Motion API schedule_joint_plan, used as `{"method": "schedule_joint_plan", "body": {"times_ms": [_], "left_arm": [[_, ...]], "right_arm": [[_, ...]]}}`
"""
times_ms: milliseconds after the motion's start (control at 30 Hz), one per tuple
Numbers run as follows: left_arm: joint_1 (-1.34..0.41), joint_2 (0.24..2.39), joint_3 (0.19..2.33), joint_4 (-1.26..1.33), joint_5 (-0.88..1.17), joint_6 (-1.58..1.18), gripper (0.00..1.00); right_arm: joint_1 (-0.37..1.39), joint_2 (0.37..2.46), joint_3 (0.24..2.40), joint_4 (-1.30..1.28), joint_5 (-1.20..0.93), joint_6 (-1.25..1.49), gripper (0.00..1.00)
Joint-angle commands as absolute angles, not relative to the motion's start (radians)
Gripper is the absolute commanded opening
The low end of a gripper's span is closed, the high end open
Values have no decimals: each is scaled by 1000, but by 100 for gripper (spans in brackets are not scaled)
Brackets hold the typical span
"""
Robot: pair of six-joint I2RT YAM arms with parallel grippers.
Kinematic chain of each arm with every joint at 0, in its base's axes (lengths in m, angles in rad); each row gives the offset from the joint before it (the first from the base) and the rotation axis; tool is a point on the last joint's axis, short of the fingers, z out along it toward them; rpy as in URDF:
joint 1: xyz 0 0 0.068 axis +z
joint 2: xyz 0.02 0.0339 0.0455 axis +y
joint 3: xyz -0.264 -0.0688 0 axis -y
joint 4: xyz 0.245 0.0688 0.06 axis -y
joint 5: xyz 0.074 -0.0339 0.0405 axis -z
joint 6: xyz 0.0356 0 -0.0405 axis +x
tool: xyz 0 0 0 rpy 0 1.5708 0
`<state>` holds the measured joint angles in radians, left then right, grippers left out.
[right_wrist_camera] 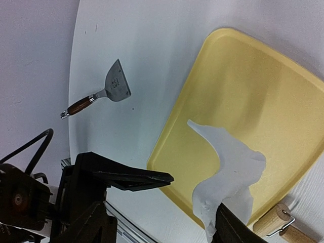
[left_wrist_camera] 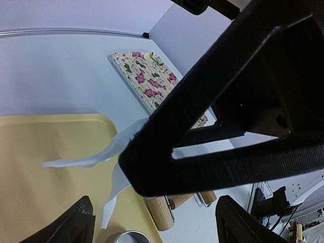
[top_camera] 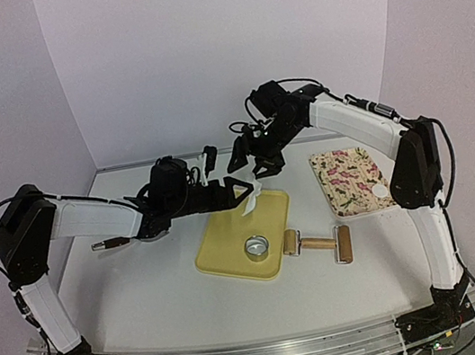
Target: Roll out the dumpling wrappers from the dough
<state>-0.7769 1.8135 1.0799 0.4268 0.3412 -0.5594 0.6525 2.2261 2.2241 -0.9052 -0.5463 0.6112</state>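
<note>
On the floral board at the right of the table, one dumpling wrapper lies flat, a small white disc near the board's near right corner. The rest of the dough shows as a ragged, thin white scrap hanging in the air over the far right part of the yellow tray. It droops in a curled strip with a pointed tail, clear of the tray floor.

In the right wrist view the scrap's lower end meets one finger of the right gripper. It seems to cling to that finger rather than be pinched, since the jaws stand spread wide. The left gripper reaches in from the left, its tip just beside the scrap. Its jaws are spread too, with nothing between them. Whether it touches the dough I cannot tell.

Lower on the tray, near its front edge, stands the shiny ring cutter, upright. Just beside the tray's right front corner a wooden rolling pin lies on the table. A metal scraper with a wooden handle lies well to the left, partly under the left arm in the top view.

The table is plain white and matte. Pale, bare backdrop walls close it in on three sides, and an aluminium rail along the near edge carries both arm bases.
</note>
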Motion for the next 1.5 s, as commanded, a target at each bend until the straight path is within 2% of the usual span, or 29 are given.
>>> {"method": "schedule_joint_plan", "body": {"times_ms": [0,233,400,467,600,667,833,900,1000,1200,1300,1400,1467], "left_arm": [[-772,1867,1140,514,382,-575,73],[-770,1929,1202,500,407,-593,46],[-769,1953,1239,488,383,-600,39],[-767,1954,1238,487,367,-598,33],[-764,1964,1253,409,343,-601,7],[-762,1961,1245,371,336,-605,4],[-747,1955,1215,312,330,-629,3],[-742,1962,1219,295,337,-633,8],[-739,1990,1287,197,352,-613,40],[-739,1964,1299,129,334,-570,70],[-738,1957,1375,-43,276,-525,77],[-737,2036,1627,-372,321,-483,81],[-739,2082,1718,-513,331,-472,82]], "right_arm": [[654,2200,2214,-853,-590,697,68],[653,2199,2201,-826,-630,730,67],[654,2200,2189,-811,-643,740,66],[654,2202,2189,-808,-646,743,66],[654,2200,2180,-807,-637,743,66],[654,2197,2174,-807,-627,739,66],[654,2175,2144,-808,-573,723,66],[654,2162,2128,-809,-546,716,67],[652,2146,2098,-811,-512,704,68],[653,2083,1990,-811,-426,663,68],[652,2048,1930,-815,-377,631,68],[652,2016,1863,-832,-322,593,67],[652,1993,1811,-832,-296,581,67]]}}
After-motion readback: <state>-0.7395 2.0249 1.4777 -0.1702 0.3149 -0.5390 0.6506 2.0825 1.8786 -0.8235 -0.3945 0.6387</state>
